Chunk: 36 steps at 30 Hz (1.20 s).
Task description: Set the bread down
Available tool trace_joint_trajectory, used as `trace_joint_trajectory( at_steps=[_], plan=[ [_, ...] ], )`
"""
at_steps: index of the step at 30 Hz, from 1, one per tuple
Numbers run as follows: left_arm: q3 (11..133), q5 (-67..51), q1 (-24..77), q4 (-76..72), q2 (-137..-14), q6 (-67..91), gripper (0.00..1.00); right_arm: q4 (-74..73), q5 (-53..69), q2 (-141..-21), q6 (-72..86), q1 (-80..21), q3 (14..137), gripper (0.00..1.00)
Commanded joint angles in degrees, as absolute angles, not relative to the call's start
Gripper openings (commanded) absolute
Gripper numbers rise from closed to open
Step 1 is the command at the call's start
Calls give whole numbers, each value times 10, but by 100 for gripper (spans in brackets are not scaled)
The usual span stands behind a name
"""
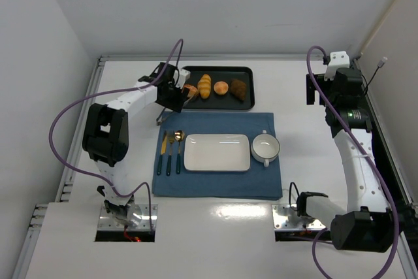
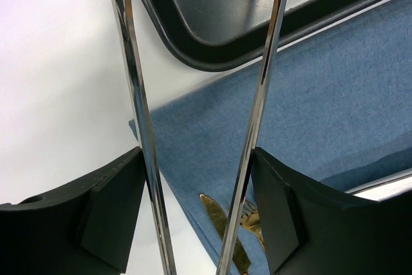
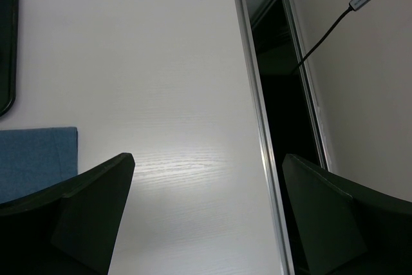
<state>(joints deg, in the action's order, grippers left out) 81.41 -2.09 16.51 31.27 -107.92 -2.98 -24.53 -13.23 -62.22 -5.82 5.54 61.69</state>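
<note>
Half-open left claw (image 2: 196, 154) around tongs (image 2: 259, 104)

The tongs (image 2: 143, 127) are bare metal, smooth and shiny like a mirror. The tray (image 2: 212, 37) at the top of the left wrist view is black and smooth, maybe plastic. The mat (image 2: 322, 107) is blue cloth, matt and a bit rough. The table (image 3: 174, 94) is white and matt with faint wood lines. The plate (image 1: 217, 152) is white and glossy. The bread (image 1: 190, 89) at the upper left of the top view looks dull.
</note>
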Motion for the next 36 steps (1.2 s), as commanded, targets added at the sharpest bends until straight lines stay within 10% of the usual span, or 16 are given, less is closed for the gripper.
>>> trace_joint_trajectory(
  at_steps=[1, 26, 36],
  plan=[
    [841, -29, 162, 310, -1071, -32, 61, -234, -125, -611, -54, 59, 618, 100],
    [888, -18, 162, 345, -1110, -32, 62, -234, -120, -595, -54, 59, 618, 100],
    [888, -12, 162, 361, -1100, -42, 46, -239, -120, -595, -54, 59, 623, 100]
  ],
)
